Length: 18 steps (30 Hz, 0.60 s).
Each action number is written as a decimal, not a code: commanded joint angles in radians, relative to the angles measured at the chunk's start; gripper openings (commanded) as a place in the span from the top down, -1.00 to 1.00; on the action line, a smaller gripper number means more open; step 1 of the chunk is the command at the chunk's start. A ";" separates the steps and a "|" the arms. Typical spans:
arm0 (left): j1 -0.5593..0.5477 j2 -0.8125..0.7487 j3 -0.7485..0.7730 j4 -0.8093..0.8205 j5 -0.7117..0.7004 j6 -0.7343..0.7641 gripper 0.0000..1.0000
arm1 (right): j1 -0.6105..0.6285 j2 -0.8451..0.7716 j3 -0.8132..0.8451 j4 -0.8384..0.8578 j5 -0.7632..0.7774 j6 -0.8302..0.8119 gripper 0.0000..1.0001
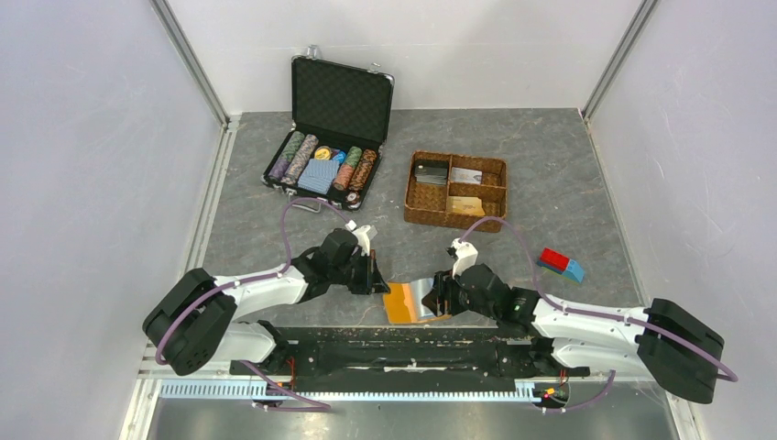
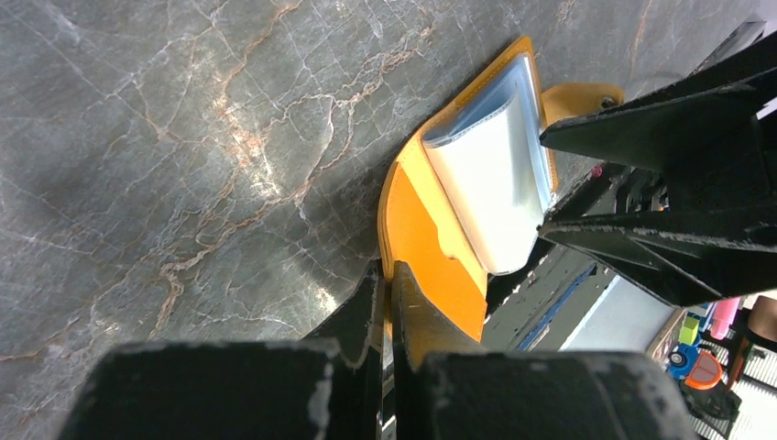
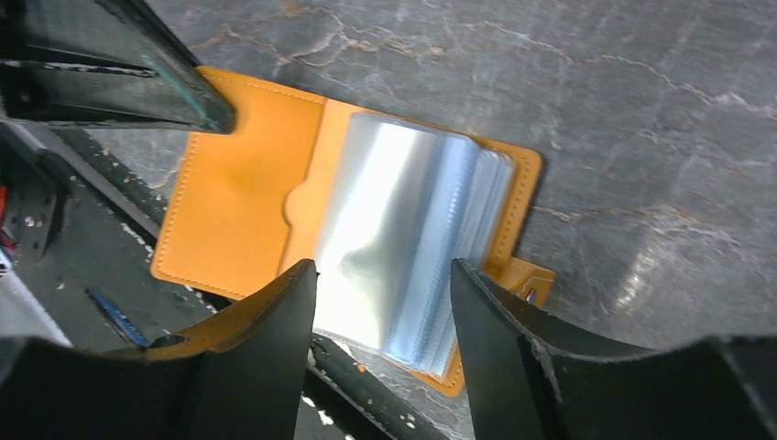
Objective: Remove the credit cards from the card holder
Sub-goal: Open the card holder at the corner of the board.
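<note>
The orange card holder lies open near the table's front edge, its clear plastic sleeves fanned upward. My left gripper is shut on the edge of the holder's left cover. My right gripper is open, its fingers either side of the sleeve stack without pinching it. In the top view the left gripper and right gripper flank the holder. The sleeves look pale and glared, and I see no card in them. An orange-yellow credit card lies in the basket with two other cards.
The brown woven divided basket stands behind the holder. Further back left is an open black case with poker chips and a blue deck. A red-and-blue block lies behind my right arm. The black base rail runs just below the holder.
</note>
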 commanded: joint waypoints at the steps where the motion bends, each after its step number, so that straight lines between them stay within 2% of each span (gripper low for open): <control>1: -0.004 -0.006 -0.011 0.038 0.029 -0.013 0.95 | -0.002 -0.019 0.025 -0.082 0.073 -0.002 -0.17; 11: -0.004 -0.005 -0.017 0.040 0.025 -0.018 0.95 | -0.001 0.013 0.008 0.019 -0.019 0.016 -0.08; 18: -0.004 -0.007 -0.017 0.042 0.024 -0.020 0.95 | -0.001 -0.020 0.037 -0.012 -0.011 -0.011 -0.03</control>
